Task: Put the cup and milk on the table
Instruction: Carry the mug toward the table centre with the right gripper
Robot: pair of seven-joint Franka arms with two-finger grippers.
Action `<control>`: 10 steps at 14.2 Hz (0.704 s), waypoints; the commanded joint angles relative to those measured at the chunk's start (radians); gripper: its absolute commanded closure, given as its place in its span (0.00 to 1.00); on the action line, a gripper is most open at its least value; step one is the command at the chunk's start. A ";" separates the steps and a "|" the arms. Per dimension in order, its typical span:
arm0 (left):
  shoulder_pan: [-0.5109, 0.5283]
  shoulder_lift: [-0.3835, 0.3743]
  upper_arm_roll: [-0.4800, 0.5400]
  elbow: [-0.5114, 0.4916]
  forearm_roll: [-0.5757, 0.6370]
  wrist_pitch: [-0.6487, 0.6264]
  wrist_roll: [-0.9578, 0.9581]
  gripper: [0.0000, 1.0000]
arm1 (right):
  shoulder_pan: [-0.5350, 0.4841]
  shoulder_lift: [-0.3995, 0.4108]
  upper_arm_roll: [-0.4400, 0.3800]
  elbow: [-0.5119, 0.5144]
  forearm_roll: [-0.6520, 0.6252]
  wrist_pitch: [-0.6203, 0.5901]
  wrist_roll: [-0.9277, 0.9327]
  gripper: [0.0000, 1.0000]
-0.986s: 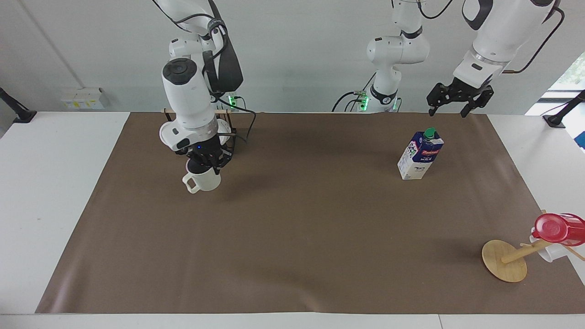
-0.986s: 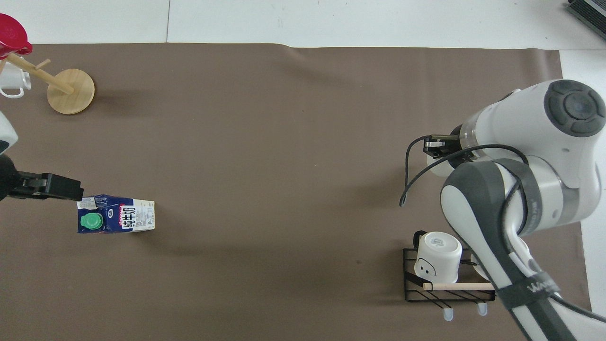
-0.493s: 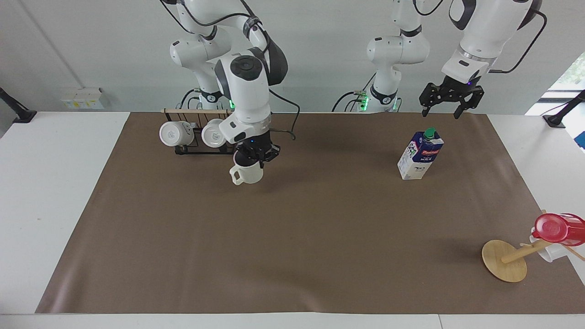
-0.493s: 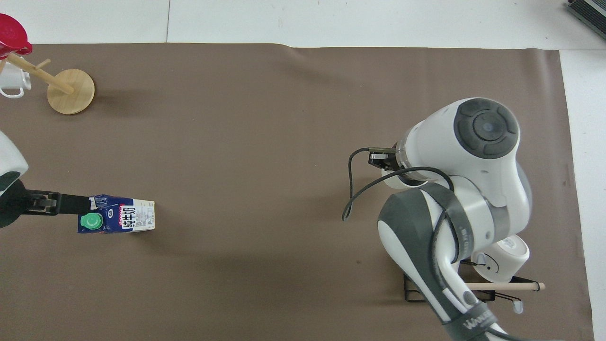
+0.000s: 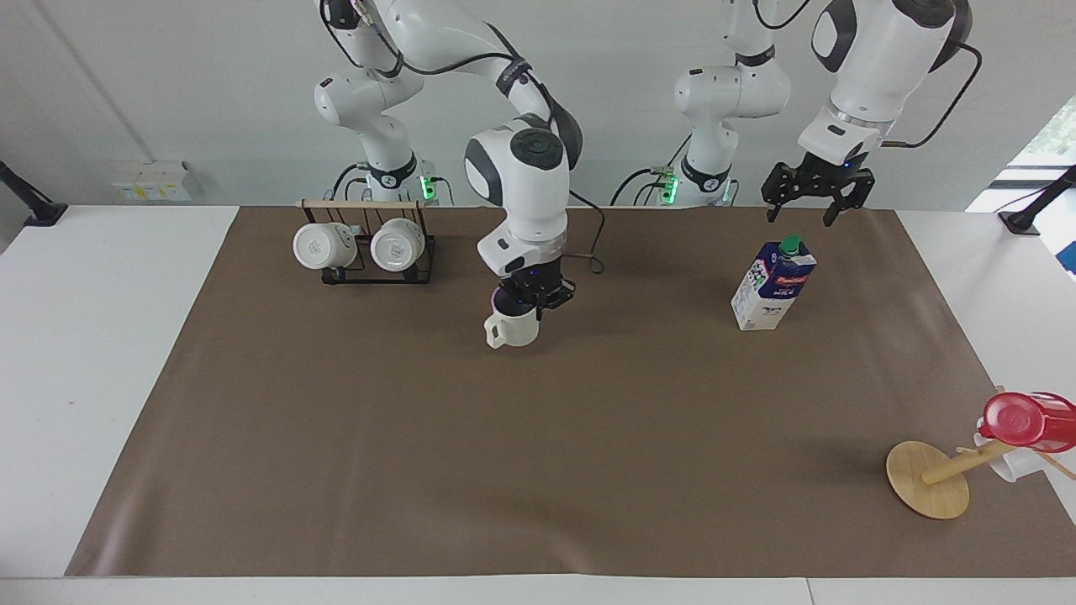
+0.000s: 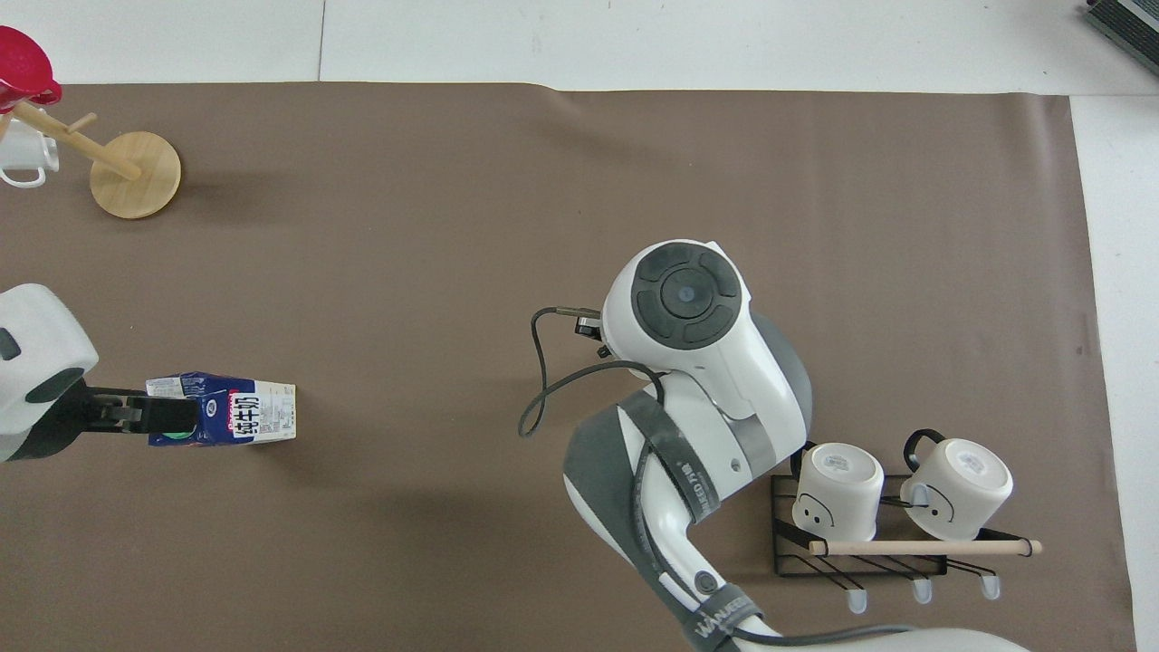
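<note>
Grippers at work over a wide white table (image 5: 101, 353) with a large brown matte sheet (image 5: 538, 437) across its middle: at the centre of the facing view, slightly above the middle, the right gripper (image 5: 535, 304) has its fingers pressed together on the rim of a small cream-beige mug (image 5: 513, 328) with a loop handle and a dark inside, the mug hanging upright beneath it just over the sheet; whether its base touches the sheet cannot be told. In the overhead view the right arm's white wrist housing covers the mug entirely. At upper right of the facing view the left gripper (image 5: 805, 198), fingers spread wide and holding nothing, hangs in the air above a tall blue-and-white gable-top milk carton (image 5: 773, 281) with a green screw cap, apart from it; the carton stands upright on the sheet toward the left arm's end of the table. In the overhead view, at middle left, the same gripper (image 6: 136, 415) overlaps the carton's (image 6: 244, 418) top. At upper left of the facing view a black wire rack (image 5: 370, 260) holds two brighter white mugs (image 5: 318, 245) on their sides. At lower right a round-based wooden mug tree (image 5: 929, 479) carries a red translucent cup (image 5: 1021, 420)
</note>
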 commanded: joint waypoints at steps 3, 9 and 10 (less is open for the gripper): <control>0.001 -0.075 0.012 -0.125 -0.006 0.106 0.015 0.00 | 0.015 0.040 -0.003 -0.001 -0.029 0.069 0.046 1.00; 0.004 -0.110 0.013 -0.211 -0.006 0.178 0.015 0.00 | 0.015 0.037 -0.003 -0.055 -0.037 0.109 0.030 1.00; 0.004 -0.120 0.015 -0.236 -0.006 0.204 0.017 0.00 | 0.013 0.036 -0.003 -0.058 -0.037 0.111 0.029 1.00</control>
